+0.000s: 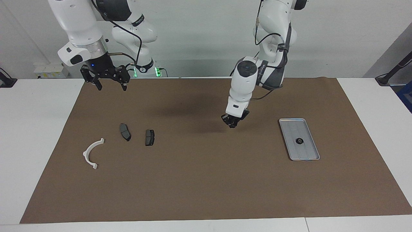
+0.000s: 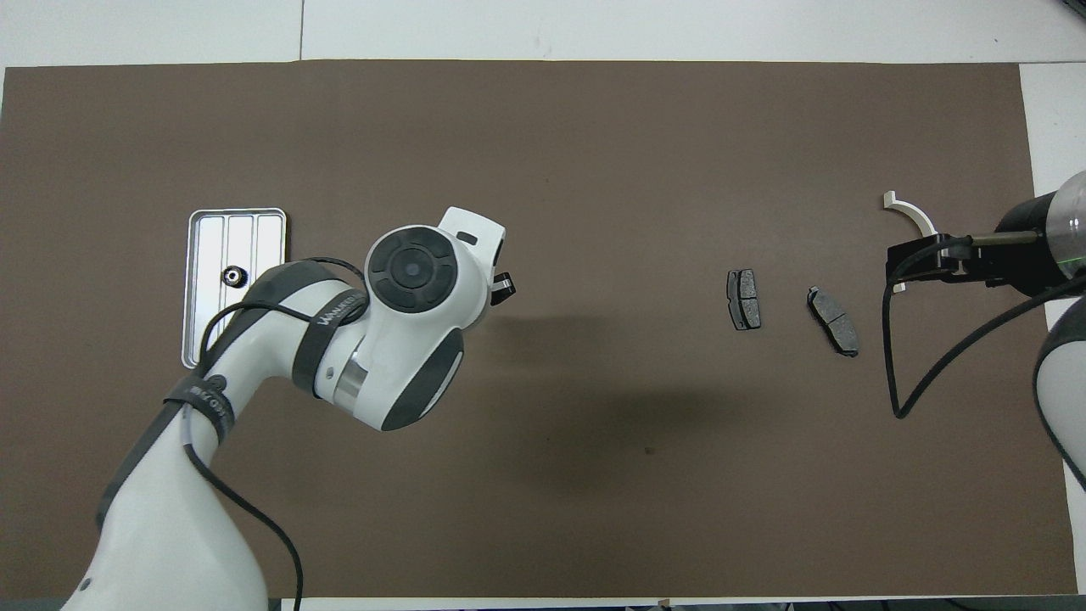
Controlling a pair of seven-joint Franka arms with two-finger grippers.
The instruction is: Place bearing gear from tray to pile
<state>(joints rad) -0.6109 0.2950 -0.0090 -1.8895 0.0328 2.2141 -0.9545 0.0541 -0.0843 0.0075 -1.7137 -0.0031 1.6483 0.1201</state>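
The bearing gear (image 1: 299, 140) (image 2: 232, 276), small, dark and round, lies in the ribbed silver tray (image 1: 307, 151) (image 2: 197, 255) toward the left arm's end of the table. My left gripper (image 1: 232, 124) hangs shut over the bare brown mat beside the tray, with nothing showing in it; in the overhead view its wrist hides most of it. The pile lies toward the right arm's end: a white half-ring bracket (image 1: 91, 152) (image 2: 912, 216) and two dark brake pads (image 1: 125, 131) (image 1: 149, 137) (image 2: 743, 299) (image 2: 833, 320). My right gripper (image 1: 109, 84) waits open, raised over the mat's edge by the pile.
A brown mat (image 1: 206, 180) covers most of the white table (image 1: 38, 129). A wide stretch of bare mat separates the tray from the pile. The left arm's elbow overhangs one corner of the tray in the overhead view.
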